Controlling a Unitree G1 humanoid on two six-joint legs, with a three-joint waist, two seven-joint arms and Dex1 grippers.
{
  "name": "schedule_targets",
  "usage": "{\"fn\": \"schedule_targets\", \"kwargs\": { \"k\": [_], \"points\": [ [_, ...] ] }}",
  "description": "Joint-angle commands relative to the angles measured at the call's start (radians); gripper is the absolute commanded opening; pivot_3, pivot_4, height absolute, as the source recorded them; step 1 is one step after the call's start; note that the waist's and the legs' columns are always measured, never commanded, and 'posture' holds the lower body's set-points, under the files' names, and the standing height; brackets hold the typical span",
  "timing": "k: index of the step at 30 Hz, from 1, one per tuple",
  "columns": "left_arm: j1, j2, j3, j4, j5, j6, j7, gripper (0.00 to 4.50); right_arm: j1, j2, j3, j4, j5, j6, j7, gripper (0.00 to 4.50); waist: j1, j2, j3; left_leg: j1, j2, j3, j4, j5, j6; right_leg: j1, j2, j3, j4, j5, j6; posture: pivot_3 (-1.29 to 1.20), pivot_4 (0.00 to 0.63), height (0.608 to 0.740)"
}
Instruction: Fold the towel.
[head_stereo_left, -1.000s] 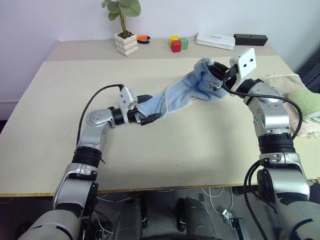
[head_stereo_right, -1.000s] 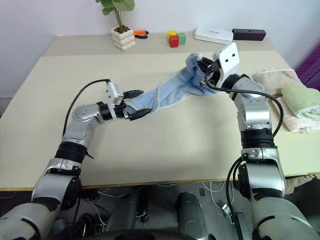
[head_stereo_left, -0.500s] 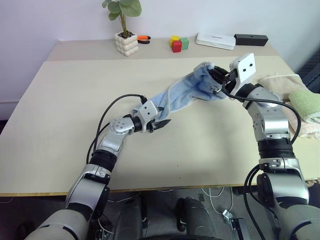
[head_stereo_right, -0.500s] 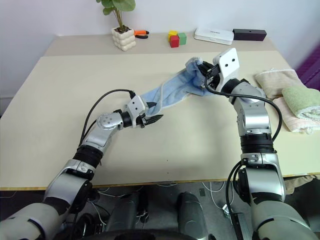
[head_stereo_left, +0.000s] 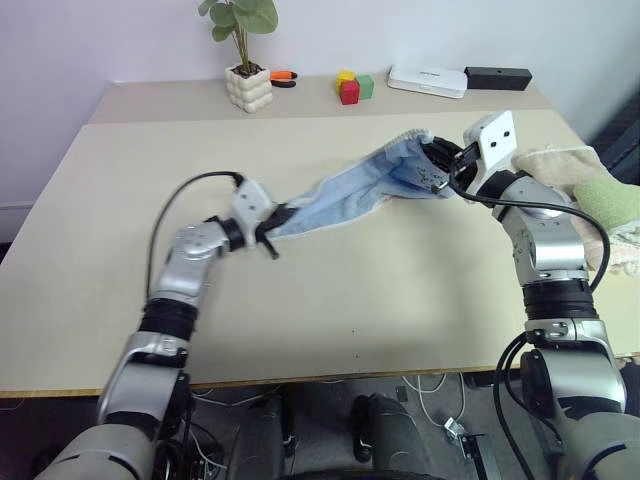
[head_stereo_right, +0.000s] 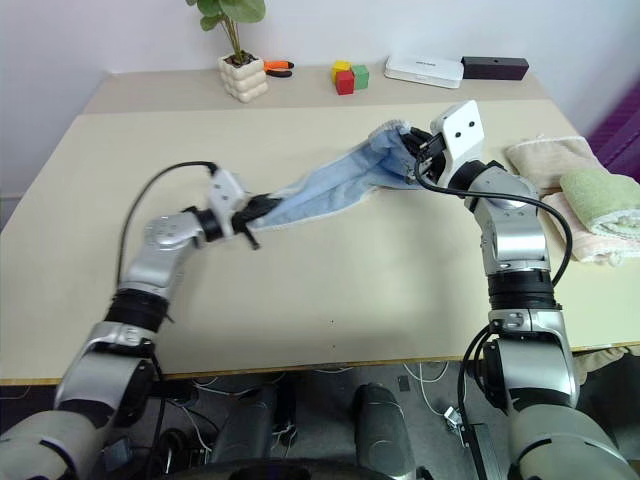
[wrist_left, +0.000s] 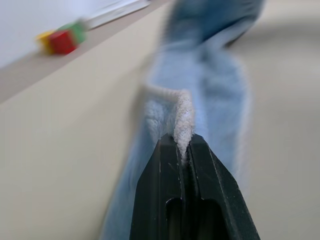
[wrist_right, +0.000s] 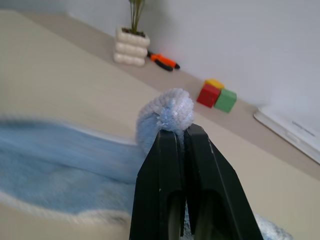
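Pale wall and a raised back ledge frame the beige bench (head_stereo_left: 330, 290), where the towel (head_stereo_left: 345, 195) hangs stretched as a rumpled band between the two arms. The left gripper (wrist_left: 183, 145) now has its fingers pressed together on the towel's whitish corded edge; a second ago they stood apart with the cloth's end already between them, so the pinch has only just been made. With that hold, the arm has swung outward to the robot's left, and the band of cloth is drawn longer and straighter than it was. The right gripper (wrist_right: 174, 131) stays clamped on the opposite end, a bunched tuft of blue terry poking up past its fingertips, and has hardly shifted.

I judge that both ends are now secured and the towel is being pulled open so it can be laid flat before any fold; the cloth is still twisted and narrow along its middle, so spreading is not done. The risk I see is that each grip holds a gathered bunch, not a clean corner, which may leave the towel skewed when it goes down.

Beyond the right gripper, a beige folded towel (head_stereo_right: 545, 160) and a green folded towel (head_stereo_right: 600, 190) lie at the bench's edge. Past the blue towel on the ledge stand a potted plant (head_stereo_left: 248, 75) and coloured blocks (head_stereo_left: 353, 87).
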Motion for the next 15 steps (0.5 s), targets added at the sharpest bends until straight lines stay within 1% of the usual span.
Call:
{"fn": "schedule_targets", "kwargs": {
  "k": [1,4,7,8,12,14,15],
  "points": [
    [0.043,0.085,0.079,-0.086,-0.082,0.045,-0.068,0.07,0.009,-0.028,-0.006,-0.072,0.027,0.015,0.05,0.0,0.001,0.0,0.0,0.0,0.0,0.0,0.0,0.0,0.0,0.0,0.0,0.0,0.0,0.0,0.0,0.0,0.15,0.74],
    [0.065,0.171,0.117,-0.089,-0.099,0.043,-0.104,0.07,0.034,-0.054,0.009,-0.111,0.049,0.061,0.131,0.0,0.006,0.0,0.0,0.0,0.0,0.0,0.0,0.0,0.0,0.0,0.0,0.0,0.0,0.0,0.0,0.0,0.15,0.74],
    [0.0,0.213,0.134,0.017,-0.064,-0.013,-0.068,0.07,0.002,-0.072,0.022,-0.043,0.022,0.047,0.159,0.0,0.01,0.0,0.0,0.0,0.0,0.0,0.001,-0.001,0.001,0.0,0.0,0.0,0.0,0.0,0.0,0.0,0.15,0.74],
    [-0.042,0.215,0.13,0.073,-0.046,-0.042,-0.051,0.07,-0.039,-0.066,0.026,0.021,-0.001,0.02,0.135,0.0,0.01,0.0,0.0,0.0,0.0,-0.001,0.001,-0.001,0.002,0.0,0.0,0.0,0.0,0.0,0.0,0.0,0.15,0.74],
    [-0.288,0.184,0.09,0.407,0.064,-0.182,0.103,0.07,-0.265,-0.004,0.053,0.351,-0.107,-0.122,-0.027,0.0,0.004,-0.001,0.0,-0.001,0.0,-0.001,0.002,-0.001,0.003,0.0,0.0,-0.001,0.0,0.001,-0.001,0.0,0.15,0.74],
    [-0.377,0.17,0.074,0.529,0.101,-0.243,0.145,0.07,-0.346,0.02,0.058,0.48,-0.138,-0.195,-0.079,0.0,0.0,-0.001,0.0,-0.001,0.0,0.0,0.002,-0.001,0.002,0.0,0.0,0.0,0.001,0.001,-0.001,0.0,0.15,0.74],
    [-0.449,0.166,0.06,0.605,0.139,-0.255,0.221,0.07,-0.411,0.035,0.066,0.571,-0.17,-0.227,-0.152,0.0,0.0,-0.001,0.0,0.0,0.0,0.001,0.001,0.002,-0.002,0.0,0.0,0.0,0.0,0.001,-0.001,0.0,0.15,0.74]
  ]
}}
